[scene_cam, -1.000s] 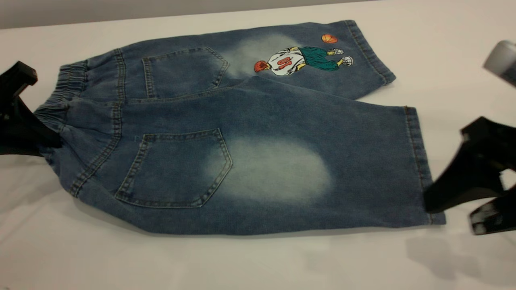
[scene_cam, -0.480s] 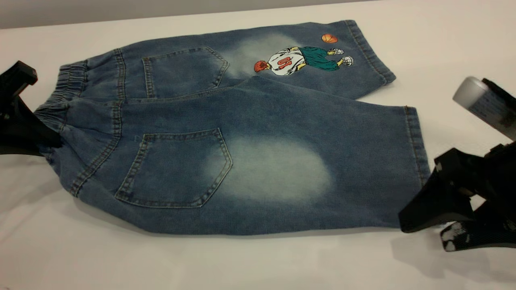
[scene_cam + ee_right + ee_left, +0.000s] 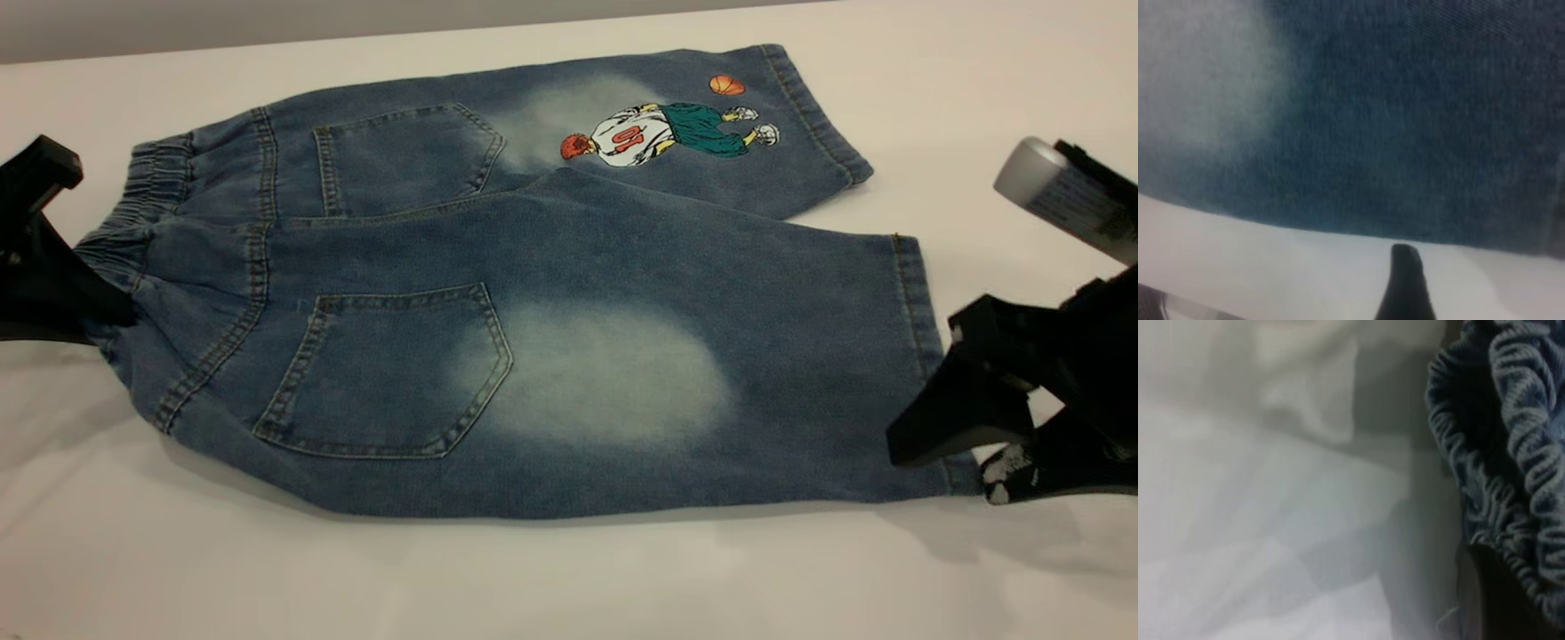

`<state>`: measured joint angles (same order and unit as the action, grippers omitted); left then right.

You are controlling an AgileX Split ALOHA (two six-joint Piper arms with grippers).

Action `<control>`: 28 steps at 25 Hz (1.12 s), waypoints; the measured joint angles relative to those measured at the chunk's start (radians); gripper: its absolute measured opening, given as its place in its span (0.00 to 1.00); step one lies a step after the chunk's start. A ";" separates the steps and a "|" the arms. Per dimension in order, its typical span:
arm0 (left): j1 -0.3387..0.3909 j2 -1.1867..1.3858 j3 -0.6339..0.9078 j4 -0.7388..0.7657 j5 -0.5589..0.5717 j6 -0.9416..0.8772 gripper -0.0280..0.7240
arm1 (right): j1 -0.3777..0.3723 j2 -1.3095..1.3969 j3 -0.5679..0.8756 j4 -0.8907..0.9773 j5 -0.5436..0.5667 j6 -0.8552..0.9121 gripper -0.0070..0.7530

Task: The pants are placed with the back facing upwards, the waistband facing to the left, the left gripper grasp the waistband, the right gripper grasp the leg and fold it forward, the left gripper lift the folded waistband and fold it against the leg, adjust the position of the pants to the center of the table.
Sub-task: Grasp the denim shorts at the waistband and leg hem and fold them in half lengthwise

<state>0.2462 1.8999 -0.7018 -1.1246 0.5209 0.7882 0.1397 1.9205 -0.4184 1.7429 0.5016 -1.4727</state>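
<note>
Short blue denim pants (image 3: pixel 533 293) lying flat, back side up, on the white worktop (image 3: pixel 533 578), spread across the middle of the exterior view. The gathered waistband (image 3: pixel 133 218) lies at 9 o'clock; both hems point toward 3 o'clock. The printed leg (image 3: pixel 711 133), bearing the basketball-player print (image 3: pixel 667 132), extends toward 1 o'clock, and the plain leg (image 3: pixel 667 373) with its pale oval fade (image 3: pixel 605 373) overlaps it and reaches 3 o'clock. Two back pockets (image 3: pixel 391 369) face upward. Left hand (image 3: pixel 53 284) at 9 o'clock, closed on the near end of the waistband; the left wrist view shows the ruched elastic (image 3: pixel 1511 453) bunched just beside a dark fingertip (image 3: pixel 1491 593). Right hand (image 3: pixel 969 444) at 4 o'clock, at the near corner of the plain leg's hem (image 3: pixel 916 311), its two fingers spread apart with one above the cloth edge; its silver-grey cylinder (image 3: pixel 1058 191) sits above. In the right wrist view one black fingertip (image 3: pixel 1405 287) rests over bare worktop beside the denim edge.
</note>
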 joint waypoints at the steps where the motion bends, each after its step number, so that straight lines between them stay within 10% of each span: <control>1: 0.000 0.000 0.000 0.000 -0.001 0.000 0.20 | 0.000 0.000 0.001 0.000 -0.008 0.005 0.62; 28: 0.000 0.000 0.000 0.000 -0.005 0.007 0.20 | 0.000 0.065 -0.036 0.000 0.005 -0.091 0.61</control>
<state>0.2462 1.8999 -0.7018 -1.1246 0.5164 0.7951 0.1397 1.9854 -0.4540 1.7429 0.5064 -1.5636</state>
